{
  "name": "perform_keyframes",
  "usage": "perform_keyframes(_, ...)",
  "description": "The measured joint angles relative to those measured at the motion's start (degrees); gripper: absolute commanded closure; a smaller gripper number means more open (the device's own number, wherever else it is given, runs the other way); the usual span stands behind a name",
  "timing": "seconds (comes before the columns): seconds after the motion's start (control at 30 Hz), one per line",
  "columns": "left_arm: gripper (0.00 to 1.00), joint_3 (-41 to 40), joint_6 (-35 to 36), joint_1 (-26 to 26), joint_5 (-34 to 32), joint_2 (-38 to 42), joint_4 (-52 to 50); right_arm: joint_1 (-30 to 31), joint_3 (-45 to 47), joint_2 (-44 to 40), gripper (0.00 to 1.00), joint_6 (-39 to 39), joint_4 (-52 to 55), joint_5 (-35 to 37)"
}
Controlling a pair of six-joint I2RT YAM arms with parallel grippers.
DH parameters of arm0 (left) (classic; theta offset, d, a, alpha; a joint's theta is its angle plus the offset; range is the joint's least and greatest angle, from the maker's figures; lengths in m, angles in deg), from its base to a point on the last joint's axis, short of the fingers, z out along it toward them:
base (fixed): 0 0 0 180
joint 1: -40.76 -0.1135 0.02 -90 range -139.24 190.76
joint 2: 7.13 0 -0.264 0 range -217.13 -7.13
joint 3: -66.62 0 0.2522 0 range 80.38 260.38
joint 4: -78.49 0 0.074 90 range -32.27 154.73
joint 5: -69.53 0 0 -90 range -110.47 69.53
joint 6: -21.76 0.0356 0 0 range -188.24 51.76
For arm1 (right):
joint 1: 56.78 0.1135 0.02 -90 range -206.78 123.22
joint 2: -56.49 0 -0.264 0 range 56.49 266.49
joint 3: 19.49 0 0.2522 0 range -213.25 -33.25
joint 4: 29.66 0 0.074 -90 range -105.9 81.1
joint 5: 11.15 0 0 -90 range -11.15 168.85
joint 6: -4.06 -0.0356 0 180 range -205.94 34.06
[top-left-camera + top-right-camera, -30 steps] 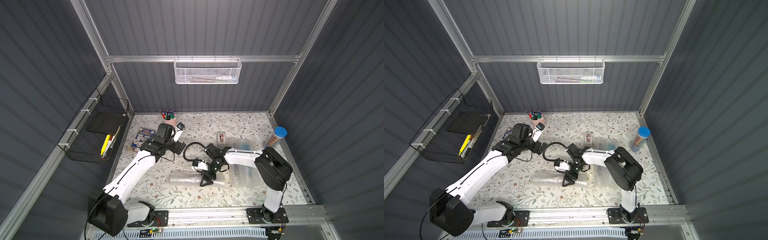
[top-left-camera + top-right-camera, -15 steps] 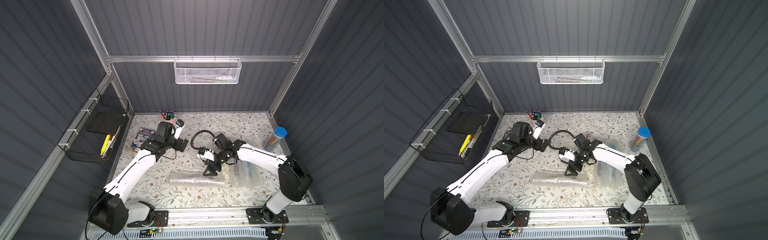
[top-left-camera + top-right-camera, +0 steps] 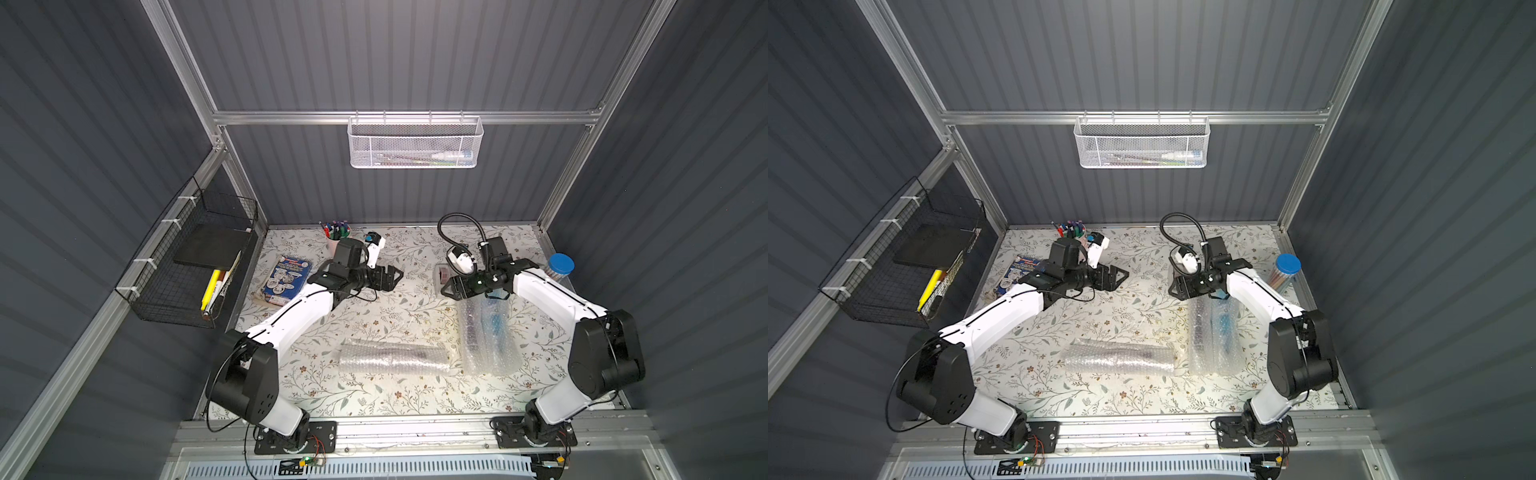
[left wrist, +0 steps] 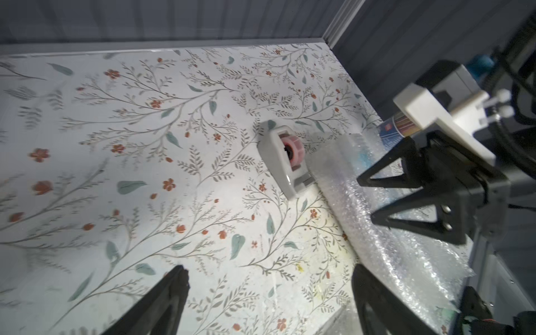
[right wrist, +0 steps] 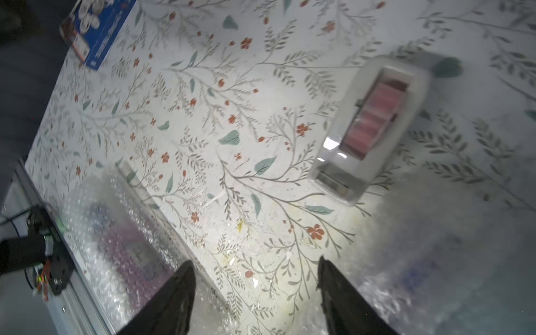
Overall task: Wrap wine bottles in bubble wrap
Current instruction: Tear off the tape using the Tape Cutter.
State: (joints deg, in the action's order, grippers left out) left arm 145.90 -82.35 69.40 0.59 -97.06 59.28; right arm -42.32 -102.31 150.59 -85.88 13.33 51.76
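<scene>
Two bundles of bubble wrap lie on the floral table in both top views. A rolled bundle (image 3: pixel 395 357) lies crosswise near the front with a dark wine bottle inside; the right wrist view shows that bottle as purple (image 5: pixel 130 246). A second bundle (image 3: pixel 488 336) runs front to back on the right and holds a bright blue bottle (image 3: pixel 494 320) beside a dark one (image 3: pixel 471 328). My right gripper (image 3: pixel 446 289) hangs open and empty over this bundle's far end. My left gripper (image 3: pixel 392 276) is open and empty above bare table at the back left, facing the right one.
A grey tape dispenser (image 3: pixel 441 274) with a pink roll stands just behind the right gripper. A pink marker cup (image 3: pixel 334 237) and a blue box (image 3: pixel 286 280) sit at the back left. A blue-lidded pencil tube (image 3: pixel 559 268) stands by the right wall.
My right gripper has lifted off the crosswise bundle and drawn back to the right, beside the tape dispenser, its jaws narrowing. The left gripper has swung slightly toward the middle.
</scene>
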Motion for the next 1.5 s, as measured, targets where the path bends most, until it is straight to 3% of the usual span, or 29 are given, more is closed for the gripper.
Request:
perform_keyframes(0.2, 0.2, 4.8, -6.1, 4.8, 4.7, -11.7, 8.0, -2.2, -4.9, 6.2, 0.47, -4.2, -0.7, 4.9)
perform_keyframes(0.4, 0.31, 9.9, -11.3, 6.6, 10.4, -21.4, 14.6, -3.6, -11.3, 14.4, 0.6, -6.7, -2.1, 5.5)
perform_keyframes(0.9, 0.4, 22.3, -16.2, 6.8, 16.4, -36.0, 18.0, -4.2, -20.9, 26.7, 0.62, -5.9, 0.0, 3.7)
perform_keyframes(1.5, 0.55, 28.1, -19.2, 7.3, 18.9, -42.8, 15.8, -4.3, -21.6, 27.3, 0.67, -6.4, 1.2, 2.0)
